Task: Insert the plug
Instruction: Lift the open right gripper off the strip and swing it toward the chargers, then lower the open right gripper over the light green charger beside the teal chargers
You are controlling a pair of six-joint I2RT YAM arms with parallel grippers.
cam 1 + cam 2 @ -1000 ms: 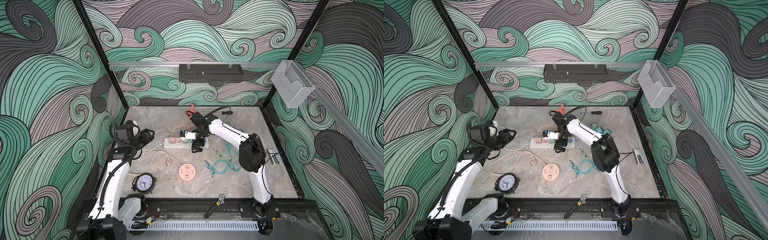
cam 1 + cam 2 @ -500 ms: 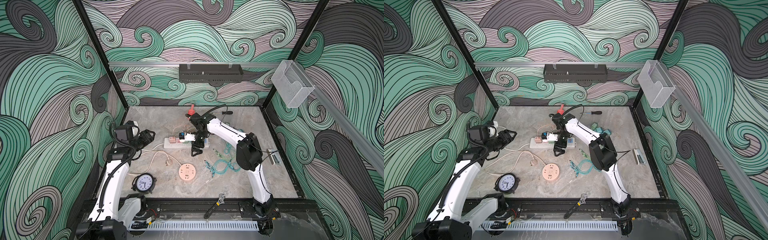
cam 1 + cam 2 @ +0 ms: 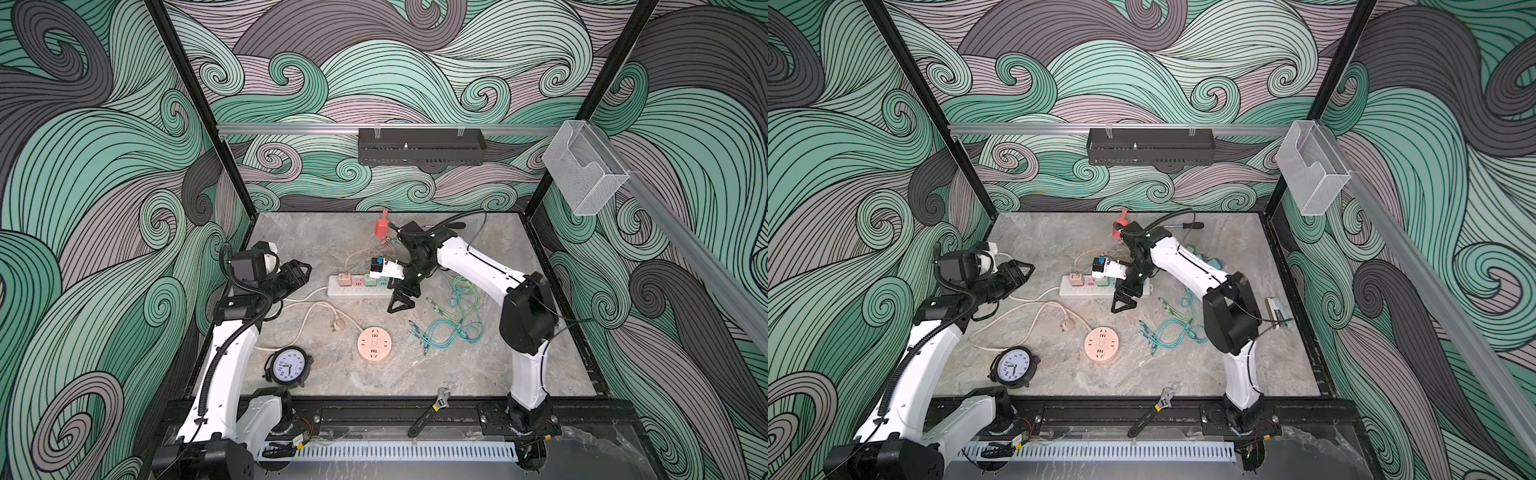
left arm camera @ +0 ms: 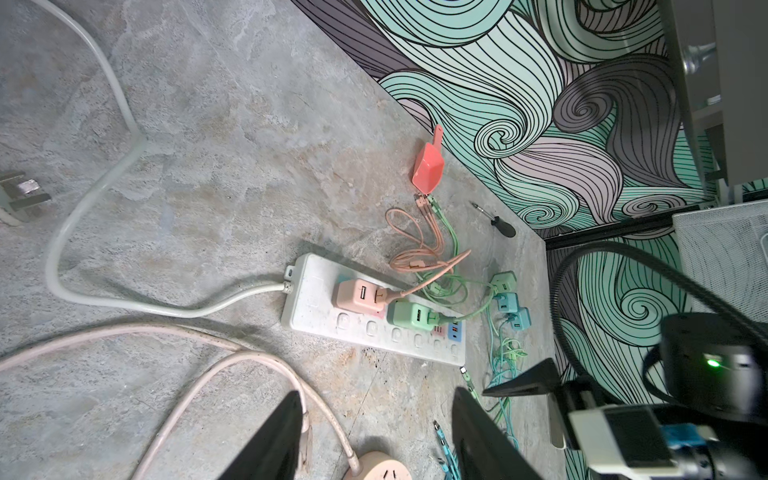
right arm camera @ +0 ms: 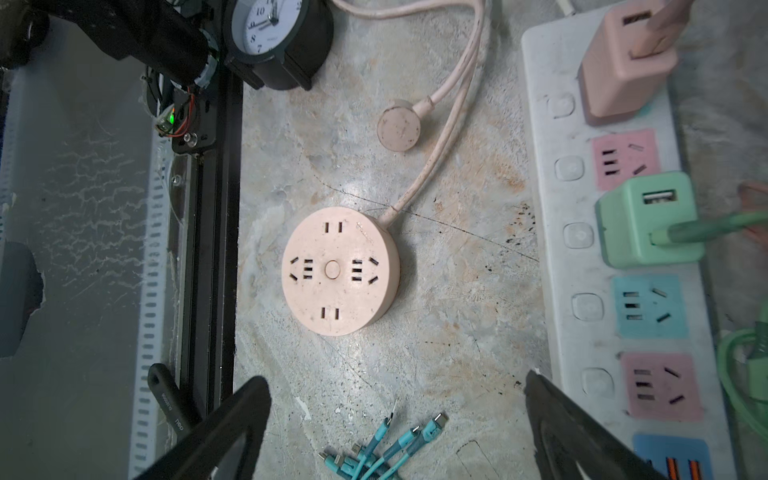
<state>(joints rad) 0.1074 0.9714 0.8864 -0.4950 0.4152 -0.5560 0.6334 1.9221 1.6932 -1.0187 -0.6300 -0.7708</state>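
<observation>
The plug (image 3: 337, 324) is round and pale pink. It lies on the table on its pink cord, in front of the white power strip (image 3: 357, 291), and nothing holds it. The right wrist view shows the plug (image 5: 398, 129) with its flat back up, and the strip (image 5: 552, 208) with free pink and blue sockets. My right gripper (image 3: 401, 301) hangs open and empty over the strip's right front edge. My left gripper (image 3: 301, 274) hovers left of the strip, open and empty. In the left wrist view another plug's prongs (image 4: 18, 195) are at the picture's edge.
The cord runs to a round pink socket (image 3: 374, 345) in front of the strip. A pink charger (image 5: 623, 66) and a green charger (image 5: 644, 220) sit in the strip. Teal cables (image 3: 449, 328), a clock (image 3: 288, 368), a wrench (image 3: 432, 411) and a red scoop (image 3: 381, 226) lie around.
My right gripper has shifted slightly toward the table's front at the strip's right end, and its elbow has swung. The left arm and the plug have not moved.
</observation>
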